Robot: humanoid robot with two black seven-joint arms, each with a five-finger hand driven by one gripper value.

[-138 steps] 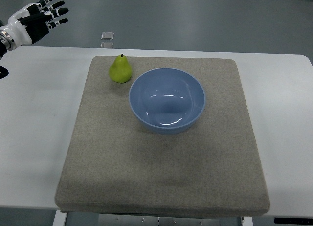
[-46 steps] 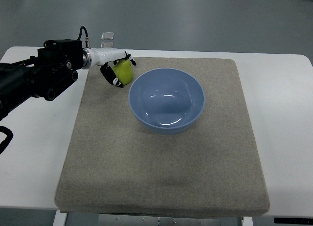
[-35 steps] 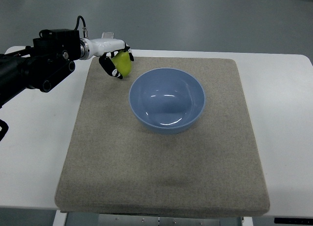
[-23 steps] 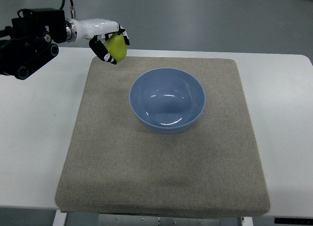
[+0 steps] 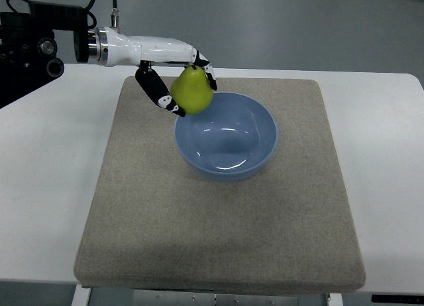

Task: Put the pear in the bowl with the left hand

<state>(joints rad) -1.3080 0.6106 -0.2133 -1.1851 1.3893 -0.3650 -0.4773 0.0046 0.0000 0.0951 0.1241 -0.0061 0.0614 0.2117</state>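
My left hand comes in from the upper left and is shut on the green pear. It holds the pear in the air over the far-left rim of the blue bowl. The bowl stands on the grey mat and has nothing in it. The black-and-white fingers wrap the pear from the left and from behind. The right hand does not show.
The mat lies on a white table. A small clear object lies on the floor beyond the table's far edge, partly behind the left arm.
The left hand closed on the pear at the mat's far left, lifted it, and has carried it right and toward the bowl's rim.
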